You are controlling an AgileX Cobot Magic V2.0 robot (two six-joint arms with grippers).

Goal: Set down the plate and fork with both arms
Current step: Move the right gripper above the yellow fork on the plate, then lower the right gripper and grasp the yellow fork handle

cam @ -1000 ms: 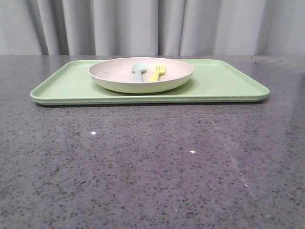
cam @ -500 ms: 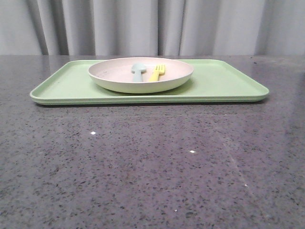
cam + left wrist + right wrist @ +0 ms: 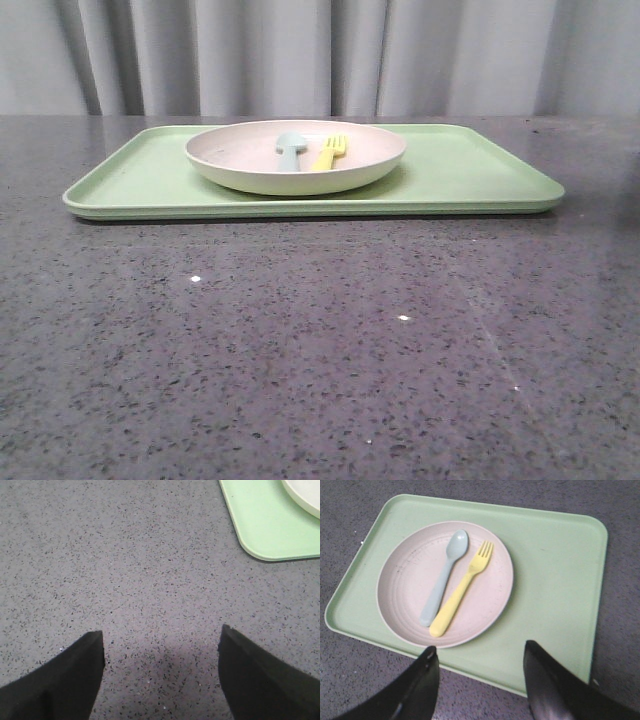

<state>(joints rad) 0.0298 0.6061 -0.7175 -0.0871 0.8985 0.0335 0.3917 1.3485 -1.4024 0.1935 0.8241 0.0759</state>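
The cream-pink plate (image 3: 240, 160) sits near the middle of a light-green tray (image 3: 470, 170) at the back of the table. The yellow fork (image 3: 330, 153) lies in the plate next to a pale blue spoon (image 3: 289, 150). The right wrist view shows the plate (image 3: 485, 605), fork (image 3: 462, 587) and spoon (image 3: 442, 577) from above. My right gripper (image 3: 481, 650) is open and empty, above the tray's near edge. My left gripper (image 3: 161, 632) is open and empty over bare table, with the tray's corner (image 3: 265, 525) and the plate's rim (image 3: 305, 497) off to one side. Part of my right gripper shows at the right edge of the front view.
The table is dark speckled stone (image 3: 320, 350). A grey curtain (image 3: 320, 55) hangs behind the table. The right end of the tray (image 3: 560, 580) holds nothing.
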